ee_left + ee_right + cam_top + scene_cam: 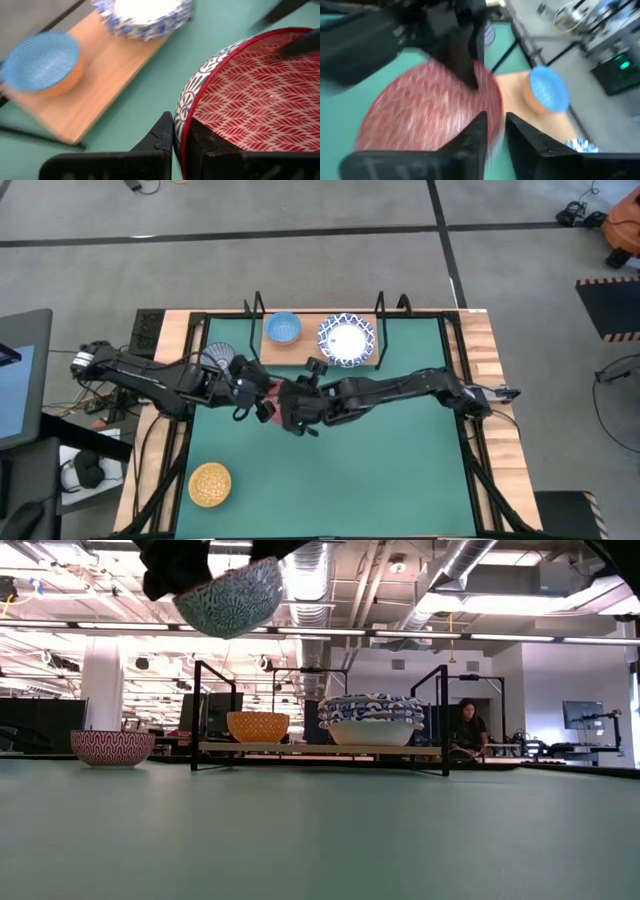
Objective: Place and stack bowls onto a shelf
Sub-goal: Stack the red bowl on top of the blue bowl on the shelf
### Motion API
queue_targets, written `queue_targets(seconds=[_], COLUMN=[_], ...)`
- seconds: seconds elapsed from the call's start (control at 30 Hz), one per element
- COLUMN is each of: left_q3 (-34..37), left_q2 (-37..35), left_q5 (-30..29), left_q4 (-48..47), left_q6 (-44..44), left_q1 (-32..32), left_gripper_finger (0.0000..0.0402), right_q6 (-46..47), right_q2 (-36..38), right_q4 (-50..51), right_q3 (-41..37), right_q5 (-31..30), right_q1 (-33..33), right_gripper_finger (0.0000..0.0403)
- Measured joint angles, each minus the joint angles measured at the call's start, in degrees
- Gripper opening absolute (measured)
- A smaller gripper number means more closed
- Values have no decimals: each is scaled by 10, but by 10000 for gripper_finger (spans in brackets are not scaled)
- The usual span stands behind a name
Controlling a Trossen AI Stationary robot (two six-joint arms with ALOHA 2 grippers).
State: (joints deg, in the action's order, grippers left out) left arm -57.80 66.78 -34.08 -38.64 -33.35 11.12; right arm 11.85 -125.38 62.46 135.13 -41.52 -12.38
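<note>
Bowls are partly put away: a blue bowl [284, 328] and white stack [347, 340] sit on the shelf [312, 356], beyond the left gripper [176, 135], which pinches the red bowl's [255, 100] rim. Right gripper [496, 127] looks slightly open beside it. The yellow bowl [210, 484] and grey bowl [217, 358] wait.

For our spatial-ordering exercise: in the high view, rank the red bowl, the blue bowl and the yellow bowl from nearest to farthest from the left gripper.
1. Red bowl: at the left gripper, mid-table.
2. Blue bowl: on the shelf, at the table's far edge.
3. Yellow bowl: near-left corner of the mat.
</note>
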Motion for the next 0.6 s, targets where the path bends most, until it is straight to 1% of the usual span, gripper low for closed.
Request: queue_targets(seconds=[0.07, 0.23, 0.3, 0.37, 0.47, 0.6], left_q3=[1, 0, 0, 0, 0, 0], left_q2=[-1, -1, -1, -1, -1, -1], left_q5=[-16, -57, -63, -64, -44, 13], left_q4=[-12, -12, 2, 20, 63, 121], left_q6=[-8, -75, -93, -96, -59, 29], left_q1=[-6, -40, -60, -84, -133, -232], left_gripper_finger=[2, 1, 1, 1, 1, 1], right_q6=[24, 59, 59, 59, 57, 52], right_q2=[21, 70, 95, 114, 141, 162], right_q4=[24, 112, 142, 149, 159, 165], right_q3=[0, 0, -1, -1, -1, -1], right_q5=[8, 9, 15, 15, 14, 13], right_q1=[11, 48, 60, 70, 88, 107], right_gripper_finger=[131, 197, 216, 228, 233, 230])
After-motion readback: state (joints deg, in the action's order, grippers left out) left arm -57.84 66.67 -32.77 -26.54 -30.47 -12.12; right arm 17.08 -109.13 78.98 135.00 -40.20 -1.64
